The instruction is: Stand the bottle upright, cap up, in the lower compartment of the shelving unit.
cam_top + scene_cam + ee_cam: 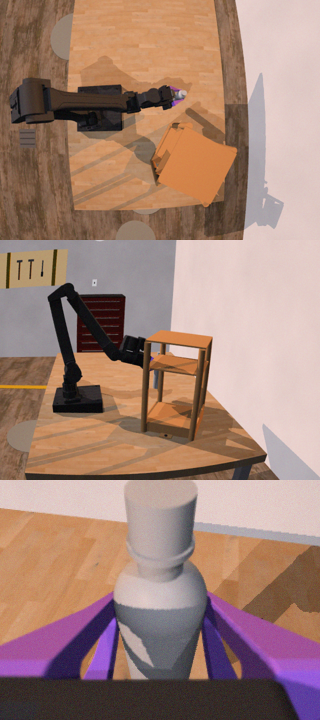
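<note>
The grey bottle [160, 600] stands upright with its cap up between my purple fingers in the wrist view. My gripper [160, 600] is shut on its body just below the shoulder. From above, the gripper [177, 96] and the bottle [181, 94] are over the table, beyond the far corner of the orange shelving unit [193, 162]. In the side view the bottle's lower part [155, 378] shows behind the unit's posts, and the gripper [151, 359] is at middle-shelf height. The lower compartment's floor [169, 413] is bare.
The shelving unit [177, 384] has four round posts, a middle shelf [178, 364] and a top board. My arm's base [77, 398] sits on the table to the left. A pale wall [245, 343] runs to the right of the unit.
</note>
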{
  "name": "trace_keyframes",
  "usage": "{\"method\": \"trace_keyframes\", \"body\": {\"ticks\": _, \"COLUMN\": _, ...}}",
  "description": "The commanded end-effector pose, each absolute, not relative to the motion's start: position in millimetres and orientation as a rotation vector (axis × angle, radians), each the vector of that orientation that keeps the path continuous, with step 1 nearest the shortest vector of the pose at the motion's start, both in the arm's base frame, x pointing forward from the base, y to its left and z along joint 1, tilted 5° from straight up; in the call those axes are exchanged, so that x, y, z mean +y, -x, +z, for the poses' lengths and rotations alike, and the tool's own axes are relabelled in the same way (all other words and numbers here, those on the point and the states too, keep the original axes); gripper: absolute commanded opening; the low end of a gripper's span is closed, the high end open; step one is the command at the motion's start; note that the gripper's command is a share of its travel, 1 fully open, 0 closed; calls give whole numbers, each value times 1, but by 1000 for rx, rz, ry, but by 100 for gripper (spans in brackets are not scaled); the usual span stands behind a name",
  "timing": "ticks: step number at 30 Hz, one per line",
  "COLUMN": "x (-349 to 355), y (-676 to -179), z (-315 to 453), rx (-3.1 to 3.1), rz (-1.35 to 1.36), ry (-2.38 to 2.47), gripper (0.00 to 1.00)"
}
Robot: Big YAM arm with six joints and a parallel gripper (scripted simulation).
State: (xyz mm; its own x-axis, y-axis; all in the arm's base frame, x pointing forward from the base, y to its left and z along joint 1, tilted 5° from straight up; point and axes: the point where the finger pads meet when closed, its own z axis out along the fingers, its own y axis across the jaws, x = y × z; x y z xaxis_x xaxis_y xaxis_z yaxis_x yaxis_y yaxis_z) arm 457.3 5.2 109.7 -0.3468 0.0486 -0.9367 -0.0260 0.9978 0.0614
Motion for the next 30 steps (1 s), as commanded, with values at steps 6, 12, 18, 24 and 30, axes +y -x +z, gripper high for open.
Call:
{"method": "trace_keyframes", "body": {"ticks": 6, "x": -3, "y": -438, "z": 140, "rx": 1890, "rz": 62, "ry": -18, "gripper": 28}}
{"method": "trace_keyframes", "body": {"ticks": 12, "x": -4, "y": -433, "z": 155, "rx": 1872, "rz": 61, "ry": -17, "gripper": 28}}
{"method": "trace_keyframes", "body": {"ticks": 18, "x": -4, "y": -427, "z": 155, "rx": 1878, "rz": 62, "ry": -19, "gripper": 28}}
{"method": "trace_keyframes", "body": {"ticks": 24, "x": -4, "y": -426, "z": 155, "rx": 1878, "rz": 62, "ry": -19, "gripper": 28}}
{"method": "trace_keyframes", "body": {"ticks": 30, "x": -4, "y": -434, "z": 168, "rx": 1849, "rz": 61, "ry": -18, "gripper": 28}}
